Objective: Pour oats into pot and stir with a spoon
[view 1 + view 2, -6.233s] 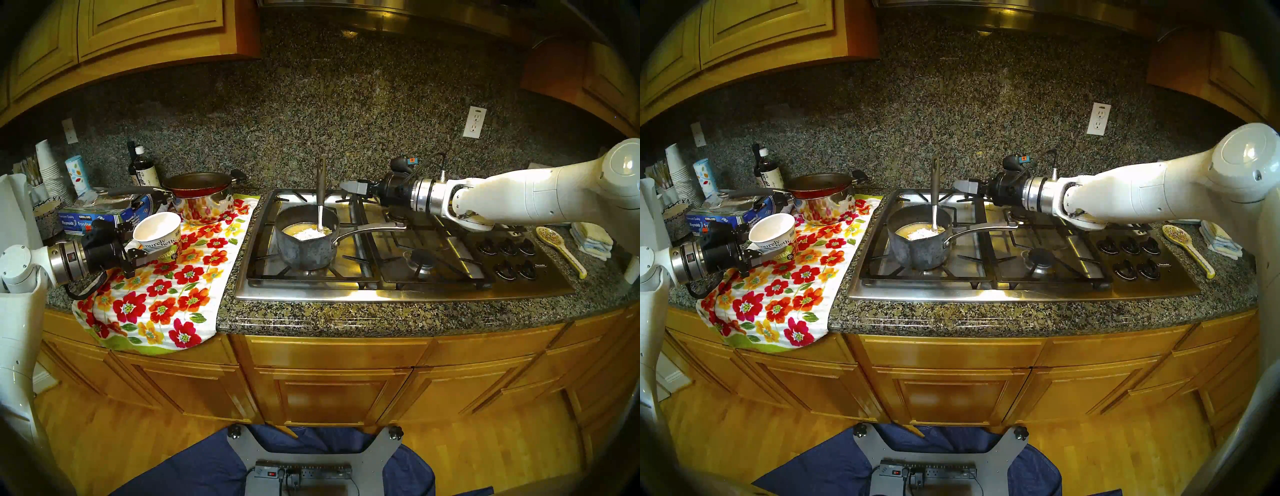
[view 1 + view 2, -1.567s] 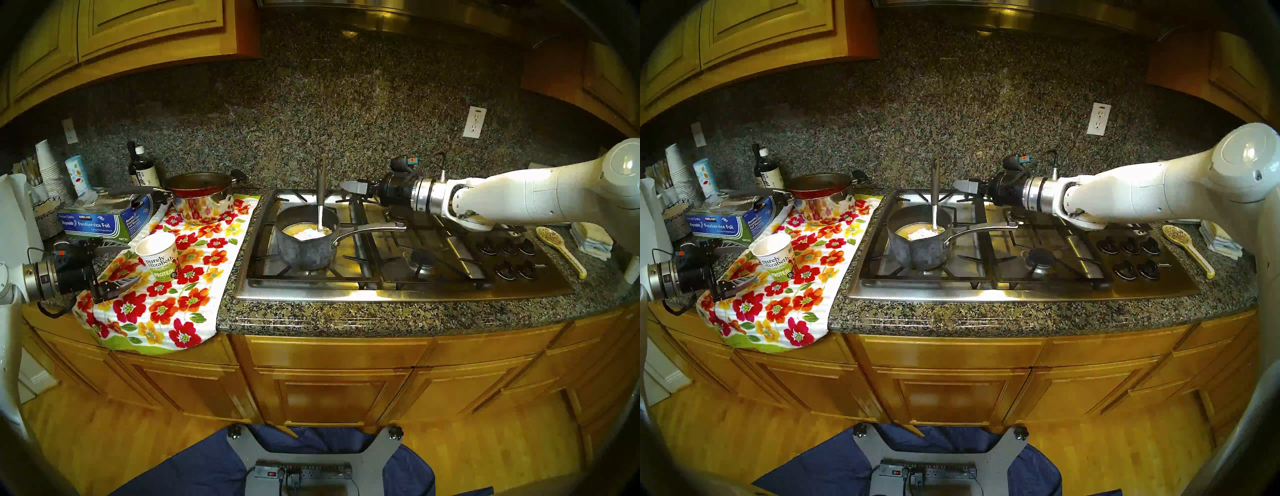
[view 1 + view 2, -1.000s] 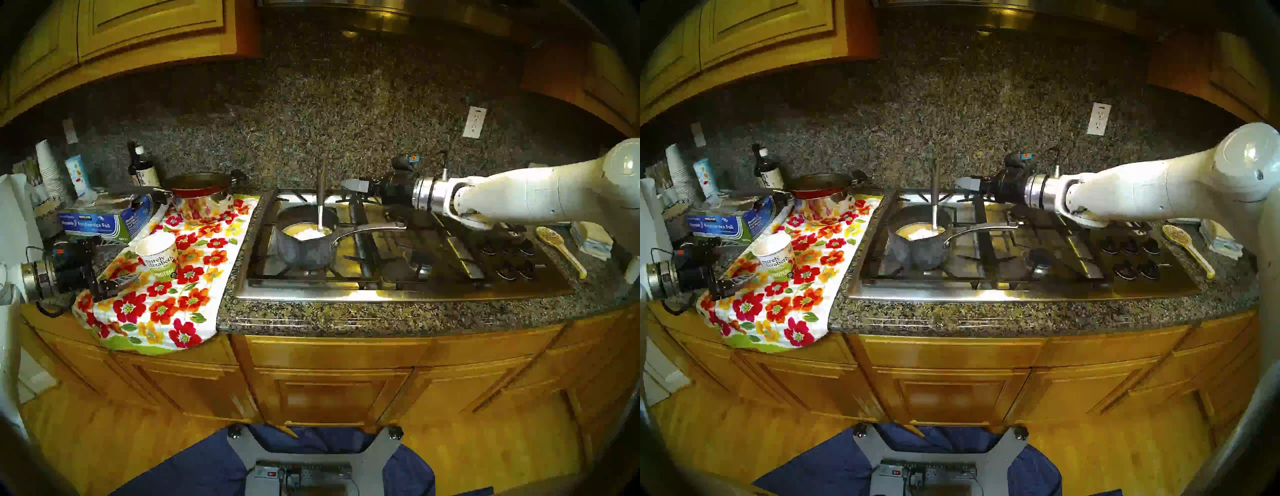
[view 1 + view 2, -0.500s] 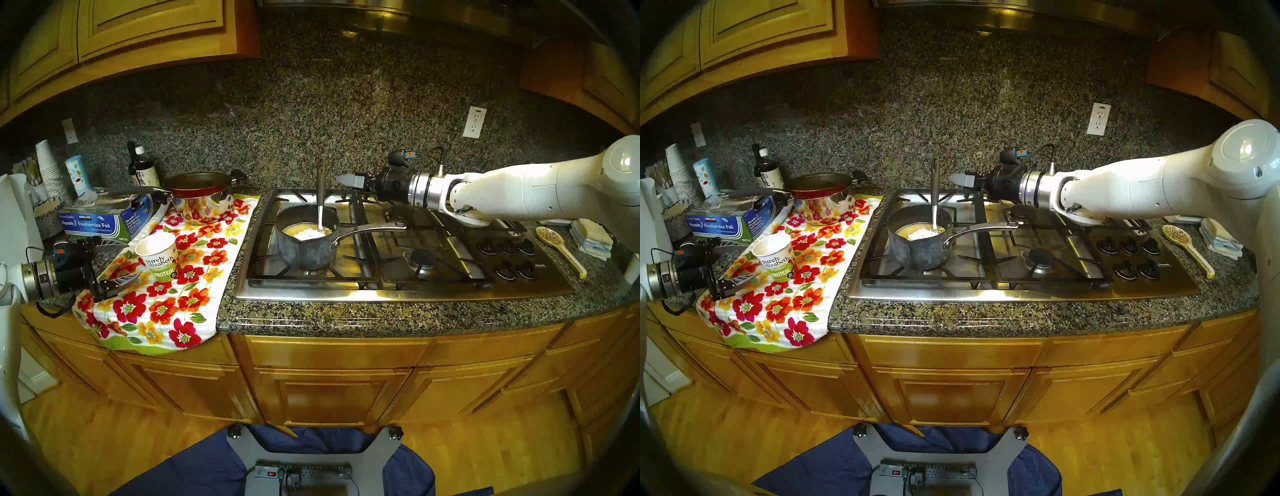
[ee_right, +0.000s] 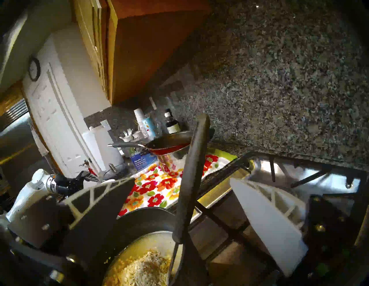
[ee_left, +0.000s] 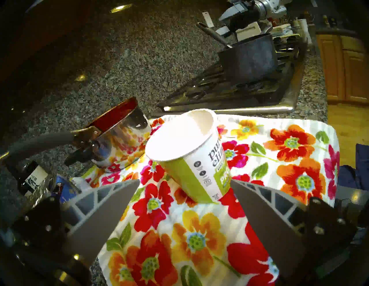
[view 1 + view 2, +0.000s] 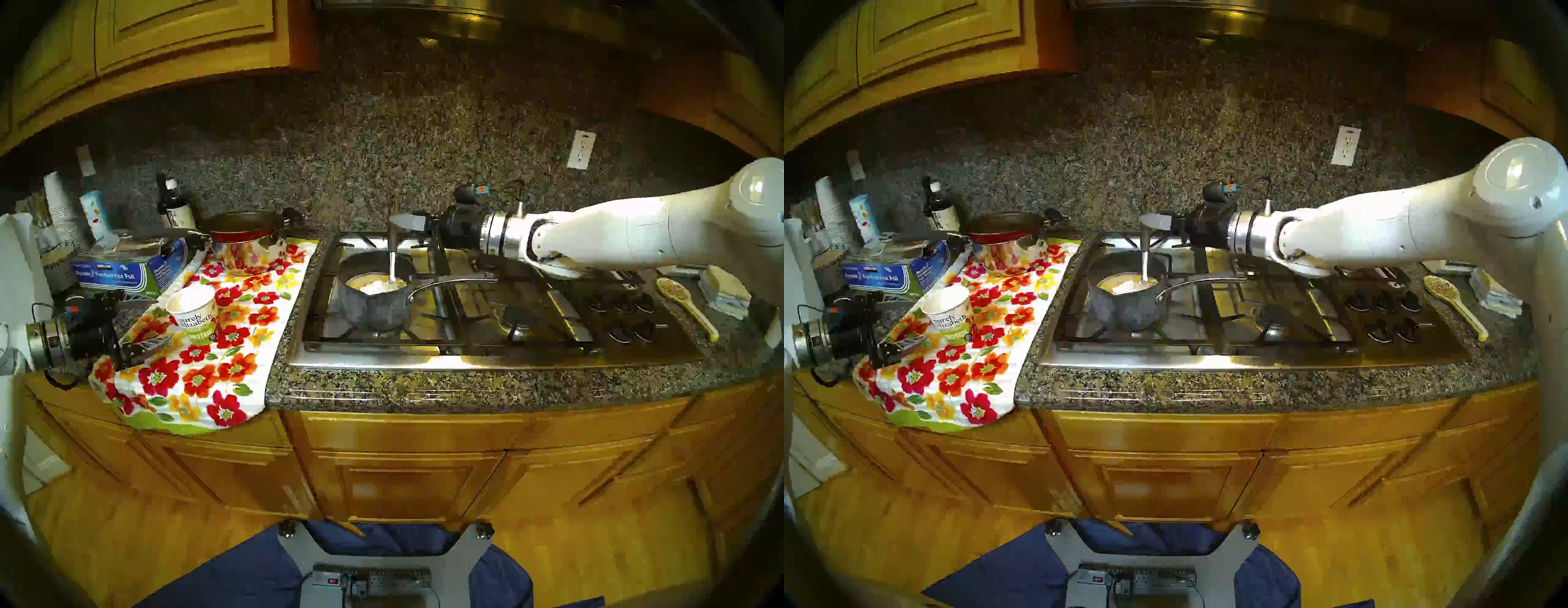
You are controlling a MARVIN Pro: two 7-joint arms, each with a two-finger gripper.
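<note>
The right wrist view shows the right end effector [image 5: 179, 199] spread wide around the spoon [image 5: 191, 169] handle, above oats [image 5: 147, 267] in the pot [image 7: 373, 297]. The left end effector [image 6: 183, 201] gapes, empty, before the "purely elizabeth" PROTEIN cup [image 6: 191, 155]; the foil box [image 7: 123, 271] reads "Foodservice Foil".

Speckled granite backsplash [image 7: 382, 140] and countertop [image 7: 488, 388], honey wood cabinets [image 7: 403, 479], plank floor [image 7: 594, 564], perhaps a range hood above

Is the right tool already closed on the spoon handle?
No: in the right wrist view the spoon handle stands between the right tool's spread fingers, untouched.
</note>
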